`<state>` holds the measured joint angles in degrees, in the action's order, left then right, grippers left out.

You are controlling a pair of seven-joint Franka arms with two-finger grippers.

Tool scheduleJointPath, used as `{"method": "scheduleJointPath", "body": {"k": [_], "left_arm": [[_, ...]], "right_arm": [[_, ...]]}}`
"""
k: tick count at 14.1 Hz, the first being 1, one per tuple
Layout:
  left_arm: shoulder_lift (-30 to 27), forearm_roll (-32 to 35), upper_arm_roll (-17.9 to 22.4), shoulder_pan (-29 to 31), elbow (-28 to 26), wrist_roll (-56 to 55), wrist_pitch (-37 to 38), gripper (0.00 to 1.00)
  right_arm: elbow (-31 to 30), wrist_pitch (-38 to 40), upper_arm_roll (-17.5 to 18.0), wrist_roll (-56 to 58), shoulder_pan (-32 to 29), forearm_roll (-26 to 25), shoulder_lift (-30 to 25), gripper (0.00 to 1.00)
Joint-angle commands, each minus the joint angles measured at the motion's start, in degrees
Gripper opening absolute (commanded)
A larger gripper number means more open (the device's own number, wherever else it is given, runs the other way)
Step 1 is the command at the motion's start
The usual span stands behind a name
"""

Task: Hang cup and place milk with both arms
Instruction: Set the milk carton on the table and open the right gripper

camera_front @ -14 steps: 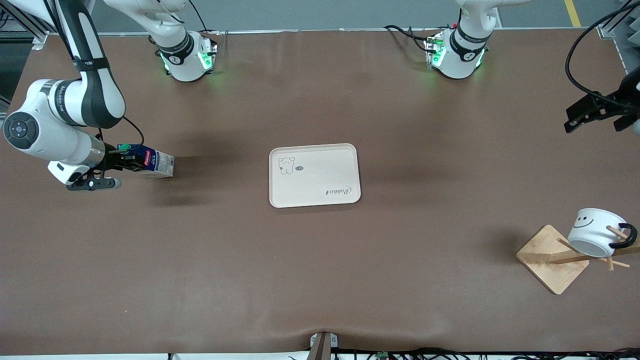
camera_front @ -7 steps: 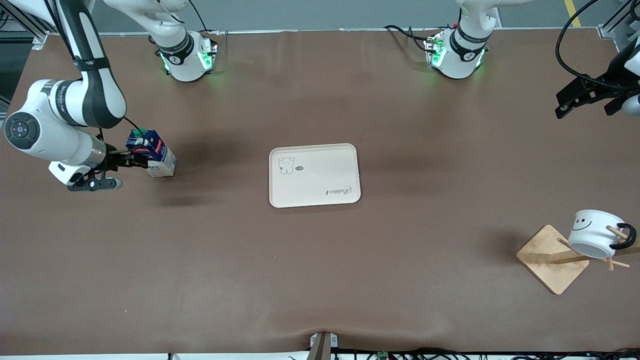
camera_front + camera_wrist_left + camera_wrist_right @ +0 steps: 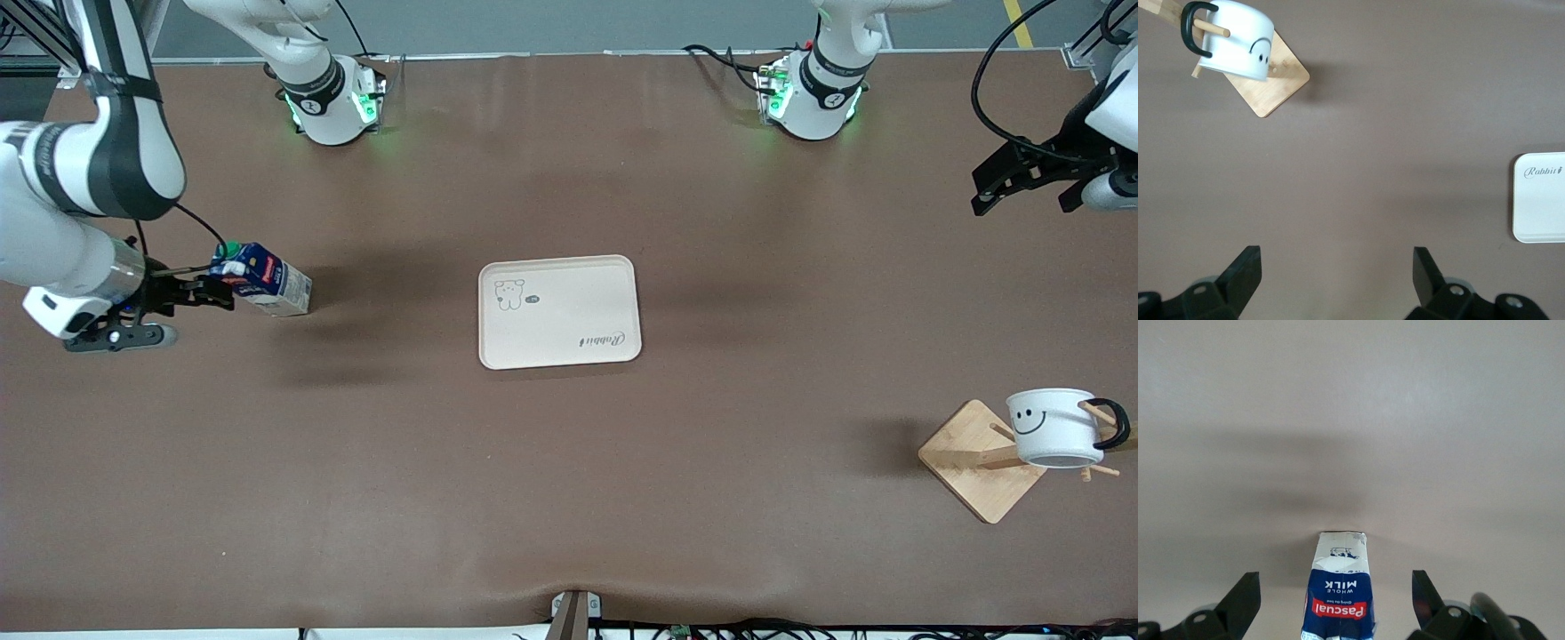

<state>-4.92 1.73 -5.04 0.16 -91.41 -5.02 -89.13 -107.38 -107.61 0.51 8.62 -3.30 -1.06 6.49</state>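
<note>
Milk (image 3: 262,283) sits on the brown table mat (image 3: 569,498) toward the right arm's end in the front view, a small dark-blue carton with a green cap and pale lower sides, standing upright by the right gripper (image 3: 206,291). That gripper's black fingers reach to the cap end; whether they touch it cannot be told from this view. A cream rectangular tray (image 3: 559,311) with rounded corners, a printed dog and script lettering lies flat mid-table, well apart from the carton. Toward the left arm's end, the cup (image 3: 1054,427), glossy white with a black smiley and black handle, hangs by its handle from a peg of the wooden rack (image 3: 978,460). The left gripper (image 3: 1031,182) hangs over the brown mat, well apart from the rack.

From the left wrist view, the left gripper (image 3: 1337,273) has its fingers spread wide with only bare mat between them; cup (image 3: 1233,39), rack (image 3: 1275,83) and a tray corner (image 3: 1541,200) show farther off.

From the right wrist view, the right gripper (image 3: 1336,600) is spread wide, the carton (image 3: 1339,587) standing midway between the fingers, clear of both, its label reading "Pascual" and "WHOLE MILK".
</note>
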Motion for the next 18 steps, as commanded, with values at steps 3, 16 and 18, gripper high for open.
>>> {"method": "scheduleJointPath", "body": {"k": [3,16,18], "left_arm": [[0.3,-1.0,0.2,-0.2,0.0,0.4,-0.7,1.0],[0.0,-0.2,0.6,0.3,2.5,0.1,1.5,1.0],[0.0,-0.1,0.6,0.4,2.8,0.0,2.2,1.0]], "right_arm": [[20.0,12.2,-0.1,0.8,0.9,-0.1,8.7,1.0],[26.3,18.6,0.0,0.2,1.9,-3.3,13.8,1.0],[28.9,18.4,-0.1,0.8,2.0,-4.2,14.0,1.0]]}}
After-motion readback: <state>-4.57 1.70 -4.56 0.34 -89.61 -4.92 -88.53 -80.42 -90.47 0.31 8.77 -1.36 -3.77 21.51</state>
